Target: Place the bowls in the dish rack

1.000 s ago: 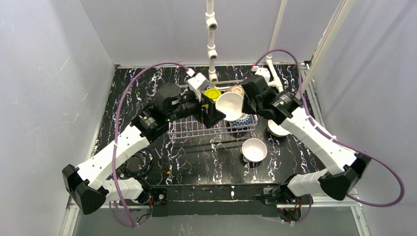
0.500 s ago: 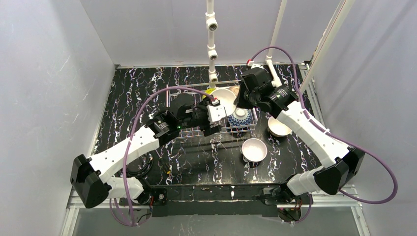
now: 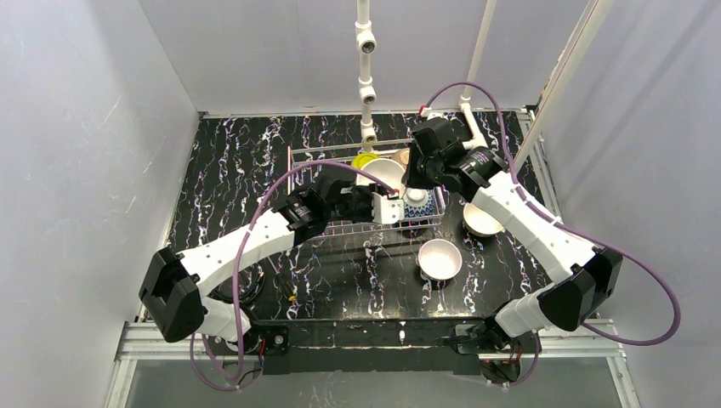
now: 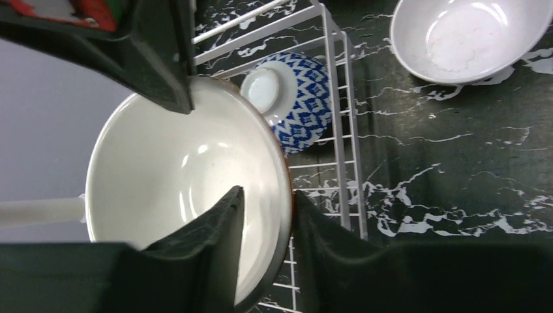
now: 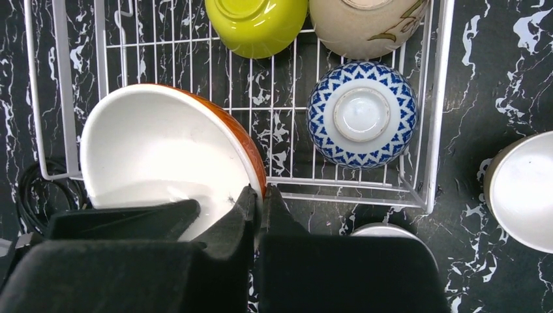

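An orange bowl (image 3: pixel 389 175) with a white inside hangs tilted over the dish rack (image 3: pixel 293 174). My right gripper (image 5: pixel 259 192) is shut on its rim (image 5: pixel 261 169). My left gripper (image 4: pixel 264 195) pinches the near rim of the same bowl (image 4: pixel 182 169), one finger inside and one outside. In the rack (image 5: pixel 433 98) lie three upturned bowls: yellow-green (image 5: pixel 257 23), tan (image 5: pixel 365 23) and blue-and-white (image 5: pixel 362 114). A white bowl (image 3: pixel 439 257) and a beige-brown bowl (image 3: pixel 481 221) stand upright on the table beside the rack.
A white pipe frame (image 3: pixel 366 85) rises behind the rack. Grey walls close in the black marbled table (image 3: pixel 229 170) on three sides. Purple cables loop off both arms, and a black cable coil (image 3: pixel 242 285) lies near the left base.
My left arm has come down to the orange bowl and its jaws have closed from wide open onto the rim. My right gripper has carried the bowl slightly left and back.
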